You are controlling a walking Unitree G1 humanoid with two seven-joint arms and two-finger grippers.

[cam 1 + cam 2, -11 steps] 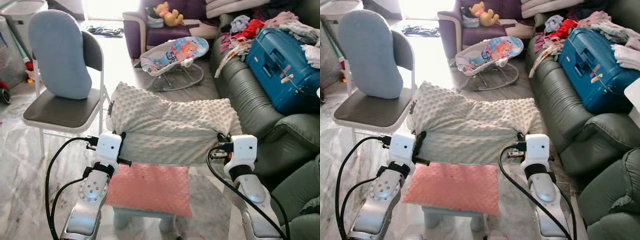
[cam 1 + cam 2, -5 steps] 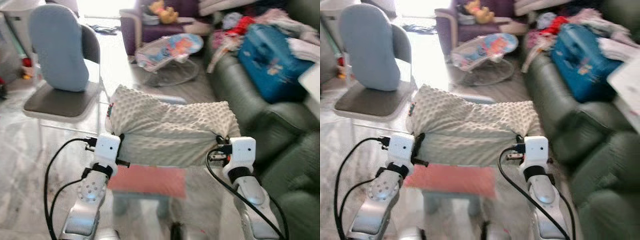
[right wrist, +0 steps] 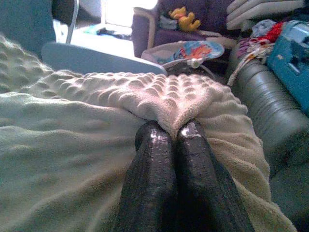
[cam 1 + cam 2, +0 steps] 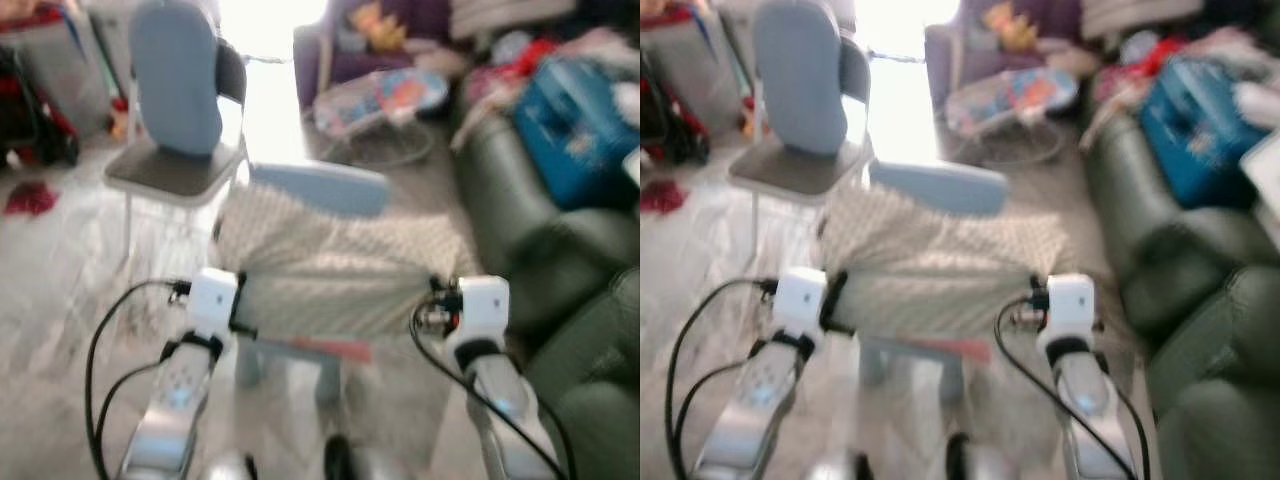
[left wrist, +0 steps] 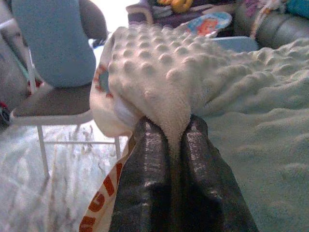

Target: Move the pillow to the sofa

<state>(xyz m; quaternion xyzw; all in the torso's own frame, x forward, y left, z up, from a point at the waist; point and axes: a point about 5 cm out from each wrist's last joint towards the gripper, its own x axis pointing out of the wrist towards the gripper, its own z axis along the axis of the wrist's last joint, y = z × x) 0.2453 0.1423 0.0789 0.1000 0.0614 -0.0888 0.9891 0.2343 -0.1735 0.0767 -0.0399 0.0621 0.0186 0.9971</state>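
both grippers are carrying a cream, bumpy-textured fleece pillow (image 4: 340, 270) in the air between them, near the robot.

the dark green leather sofa (image 4: 520, 230) is running along the right, its far seat taken up by a blue hard-shell suitcase (image 4: 575, 130) and piled clothes, while its nearer cushions are lying bare. pale marble floor (image 4: 60, 300) is opening out on the left, edged far left by a grey folding chair (image 4: 175, 165) bearing a light blue cushion. the left gripper (image 5: 169, 140) is pinching the pillow's left corner tight between its black fingers; the right gripper (image 3: 175, 135) is clamping the right corner the same way. the pillow is sagging soft between them, its raised dots on top and a smoother pile below.
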